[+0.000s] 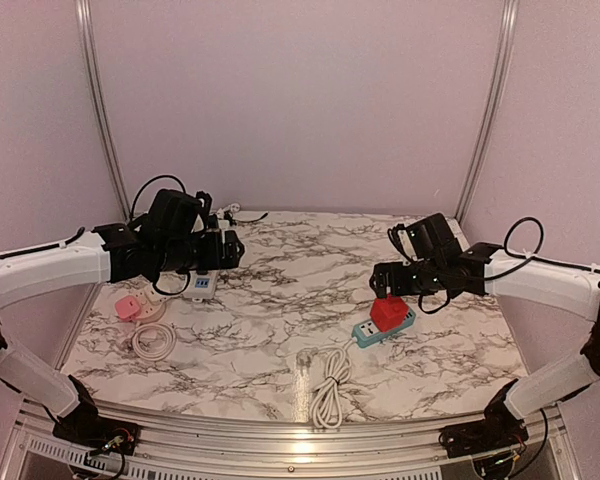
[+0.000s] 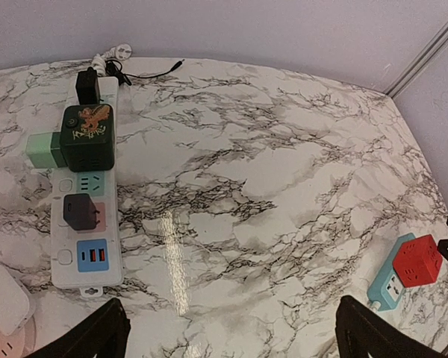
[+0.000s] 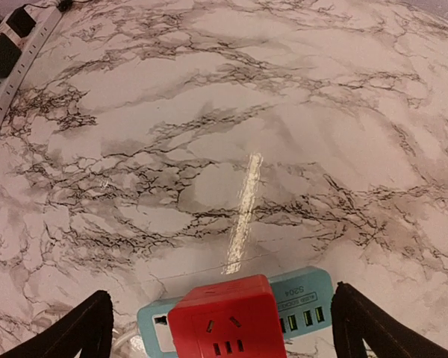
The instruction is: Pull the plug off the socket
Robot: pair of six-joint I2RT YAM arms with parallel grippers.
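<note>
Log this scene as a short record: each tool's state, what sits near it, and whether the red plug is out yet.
left tool: open, empty
ahead of left tool: white power strip carrying a dark cube adapter, green adapter and small black plug
right tool: open, empty, over the red cube plug
red cube plug: seated in the teal socket strip, not yet pulled
loose item: white coiled cable near the front edge
surface: marble table
</note>
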